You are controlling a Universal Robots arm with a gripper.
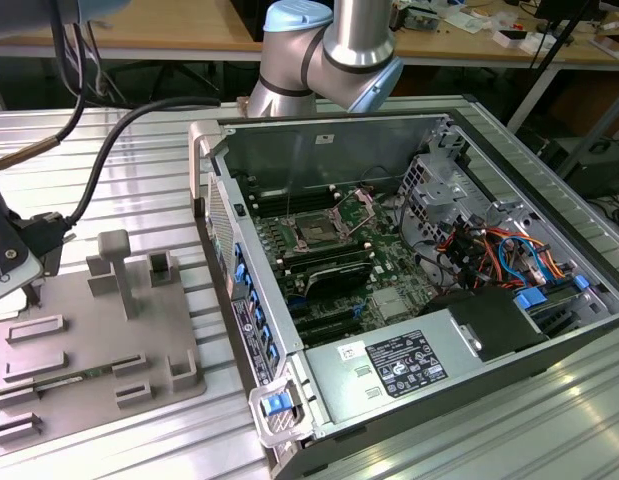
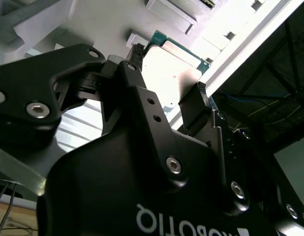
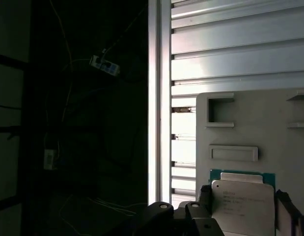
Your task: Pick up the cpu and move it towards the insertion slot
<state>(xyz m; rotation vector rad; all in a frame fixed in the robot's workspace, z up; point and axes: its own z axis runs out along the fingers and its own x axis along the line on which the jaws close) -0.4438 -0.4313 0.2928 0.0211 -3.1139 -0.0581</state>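
The cpu is held by its edges between the black fingers of the gripper, with its pale top seen in both wrist views. It is kept over the grey tray at the exterior view's left. The insertion slot is seen on the green board inside the open computer case, well apart from the cpu, towards the exterior view's right

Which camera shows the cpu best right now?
The first wrist view: the cpu faces the camera, pale top and green edge plain against the grey tray. The second wrist view catches the cpu at a slant, washed out by glare. The exterior view is too distant to tell it.
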